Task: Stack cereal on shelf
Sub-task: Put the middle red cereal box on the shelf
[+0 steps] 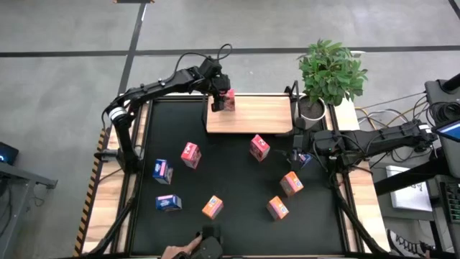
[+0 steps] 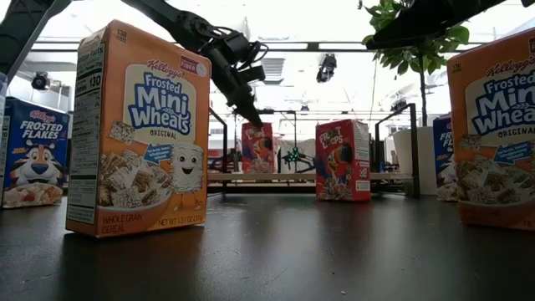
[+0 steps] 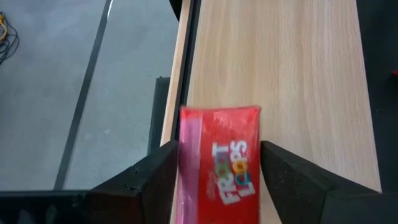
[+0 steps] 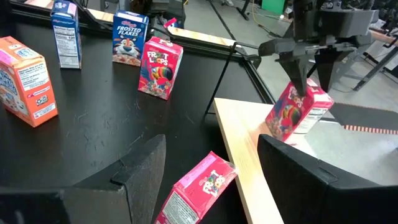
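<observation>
The shelf (image 1: 250, 114) is a light-wood board at the table's far edge. My left gripper (image 1: 219, 97) is over its far left corner, shut on a red cereal box (image 4: 297, 112). My right gripper (image 4: 211, 143) hangs open by the shelf's right near corner, holding nothing. A second red box (image 1: 259, 147) stands on the table just off the shelf's near edge, and a third (image 1: 190, 155) is further left. Blue boxes (image 1: 163, 170) (image 1: 169, 203) and orange boxes (image 1: 212, 207) (image 1: 291, 183) (image 1: 277, 208) stand scattered on the black table. Another blue box (image 1: 305, 160) sits beside my right gripper. My left gripper pinches the red cereal box at its top end (image 4: 306, 93), one finger on each broad face. The fingers come from above, pointing down. The box is upright in the hold, with its bottom at the shelf board.
A potted plant (image 1: 327, 72) stands off the shelf's right far corner. The shelf's black frame posts (image 2: 414, 142) rise at its ends. A person's hand (image 1: 183, 252) shows at the table's near edge. Bare board lies to the right of the held box.
</observation>
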`<state>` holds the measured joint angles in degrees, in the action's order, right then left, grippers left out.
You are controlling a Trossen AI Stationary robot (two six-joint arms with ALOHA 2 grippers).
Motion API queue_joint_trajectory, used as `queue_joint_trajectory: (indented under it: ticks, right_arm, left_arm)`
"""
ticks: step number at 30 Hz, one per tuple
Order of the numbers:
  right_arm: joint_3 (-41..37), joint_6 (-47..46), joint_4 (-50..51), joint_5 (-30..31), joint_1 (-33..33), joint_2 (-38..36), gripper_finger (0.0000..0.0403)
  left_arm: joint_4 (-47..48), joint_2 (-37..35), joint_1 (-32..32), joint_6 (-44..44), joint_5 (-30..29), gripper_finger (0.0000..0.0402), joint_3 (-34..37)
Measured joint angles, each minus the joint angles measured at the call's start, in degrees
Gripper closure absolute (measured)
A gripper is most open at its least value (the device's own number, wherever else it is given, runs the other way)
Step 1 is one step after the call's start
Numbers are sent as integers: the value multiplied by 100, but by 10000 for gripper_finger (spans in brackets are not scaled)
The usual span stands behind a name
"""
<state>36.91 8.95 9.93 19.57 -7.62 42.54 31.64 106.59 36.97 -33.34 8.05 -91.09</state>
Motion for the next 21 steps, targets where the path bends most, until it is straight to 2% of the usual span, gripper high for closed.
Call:
queue_joint_trajectory:
  ticks: [7,13,17,21]
  right_arm:
    - [0,14,0,0,0,-1,158]
    - [0,87,-32,0,0,-1,158]
    - [0,171,-136,0,0,-2,158]
    - [0,268,-203,0,0,-2,158]
  left_arm:
    - [75,-9,0,21,2,148,-29]
    - [912,-46,-117,-3,12,145,-724]
    - [1318,-46,-211,-28,17,165,-1151]
    - [1318,-45,-211,-51,17,223,-1227]
